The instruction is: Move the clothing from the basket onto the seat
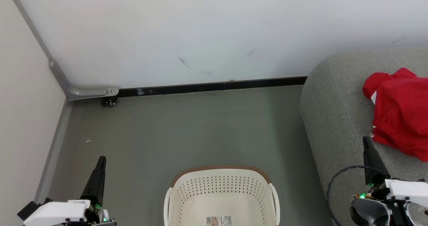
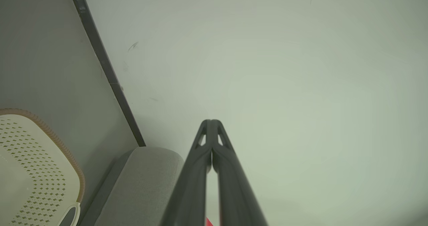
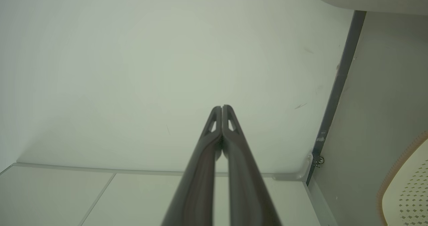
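Note:
The red clothing (image 1: 401,110) with a bit of white trim lies bunched on the grey seat (image 1: 334,119) at the right. The cream basket (image 1: 187,199) with its brown rim sits on the floor at the bottom centre; only a barcode sticker shows on its floor. My left gripper (image 1: 101,159) is at the lower left, shut and holding nothing, well left of the basket. My right gripper (image 1: 366,139) is at the lower right over the seat's front, shut, just below the clothing. In the wrist views the left gripper (image 2: 211,121) and the right gripper (image 3: 221,107) both have their tips pressed together, with the white wall in the background.
A white wall with a black baseboard (image 1: 214,86) runs across the back. A pale panel (image 1: 26,119) closes the left side, with a small caster wheel (image 1: 110,101) at its corner. Grey floor (image 1: 187,132) lies between the basket and the wall.

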You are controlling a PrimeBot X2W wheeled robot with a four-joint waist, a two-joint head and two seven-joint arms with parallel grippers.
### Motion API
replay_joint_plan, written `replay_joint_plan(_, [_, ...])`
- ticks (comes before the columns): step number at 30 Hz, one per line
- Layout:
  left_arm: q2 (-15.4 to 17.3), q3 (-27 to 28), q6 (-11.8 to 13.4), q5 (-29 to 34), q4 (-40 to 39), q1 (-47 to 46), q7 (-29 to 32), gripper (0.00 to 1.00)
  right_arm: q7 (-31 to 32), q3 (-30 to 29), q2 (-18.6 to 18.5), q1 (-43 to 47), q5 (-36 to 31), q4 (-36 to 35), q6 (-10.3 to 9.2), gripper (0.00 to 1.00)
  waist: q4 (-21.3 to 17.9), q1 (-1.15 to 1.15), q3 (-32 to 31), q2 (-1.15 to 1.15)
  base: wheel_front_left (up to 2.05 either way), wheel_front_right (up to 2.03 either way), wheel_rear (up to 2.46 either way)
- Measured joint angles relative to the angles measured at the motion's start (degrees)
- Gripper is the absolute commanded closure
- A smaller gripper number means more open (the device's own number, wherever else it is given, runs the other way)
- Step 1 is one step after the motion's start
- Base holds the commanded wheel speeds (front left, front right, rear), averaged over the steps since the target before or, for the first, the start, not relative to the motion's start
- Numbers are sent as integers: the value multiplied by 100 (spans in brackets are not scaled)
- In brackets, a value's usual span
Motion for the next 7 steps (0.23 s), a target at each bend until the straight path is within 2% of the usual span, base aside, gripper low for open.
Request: replay_joint_plan(7, [0, 0, 0, 0, -1, 0, 0, 100, 0, -2, 1, 0, 0, 0, 0, 100, 0, 0, 0, 0, 0, 0, 0])
